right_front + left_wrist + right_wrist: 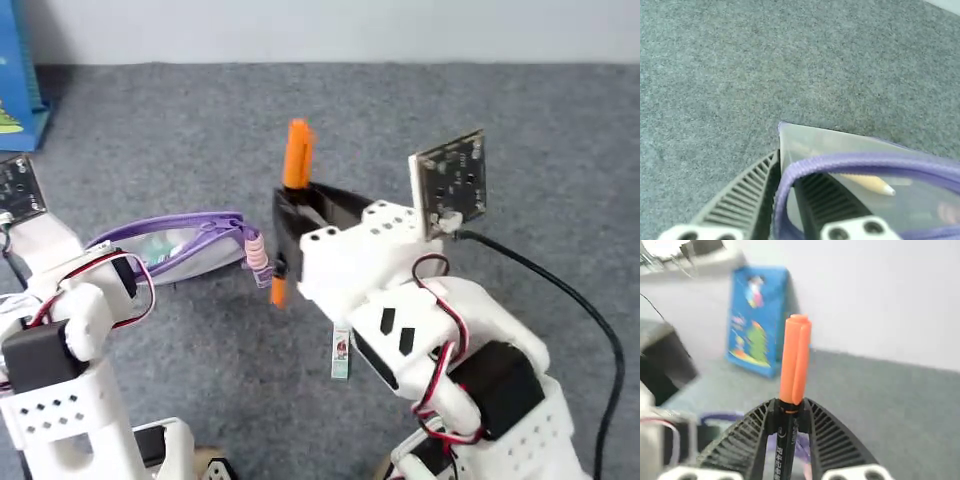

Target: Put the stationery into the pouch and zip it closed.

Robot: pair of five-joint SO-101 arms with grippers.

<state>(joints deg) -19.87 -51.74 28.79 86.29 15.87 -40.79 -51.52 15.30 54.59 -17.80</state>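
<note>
1. High view: my right gripper [297, 218] is clamped on the pen [297, 155]. The pen stands upright, cap up, just beside the pull end of the pouch [185, 243] and higher than it.
2. My left gripper [785, 167] pinches the pouch's zip edge at the end away from the pen. The purple zip tape runs between my fingers.
3. Step in hand, as I read it: get the pen into the pouch. The zip comes later.
4. Tip the pen from upright to roughly along the pouch's length. Lead with the lower end and aim under the zip tape, clear of the pull [257, 255].
5. Hold the left pinch firm and lift that edge a little so the mouth gapes. Otherwise the pen likely shoves the pouch away instead of entering.
6. Let go only once most of the barrel is inside, or it may roll back out.
7. Pen: orange cap, dark printed barrel, orange tip showing below my fingers. It looks slim, rigid and smooth, so it could pivot in the grip while tilting.
8. Pouch: clear walls, purple zip, pink pull, mouth looks open. A pencil [870, 184] lies inside.
9. A small white item [341, 356] lies on the table near the pouch's pull end. I can't tell what it is, possibly more stationery to load.
</note>
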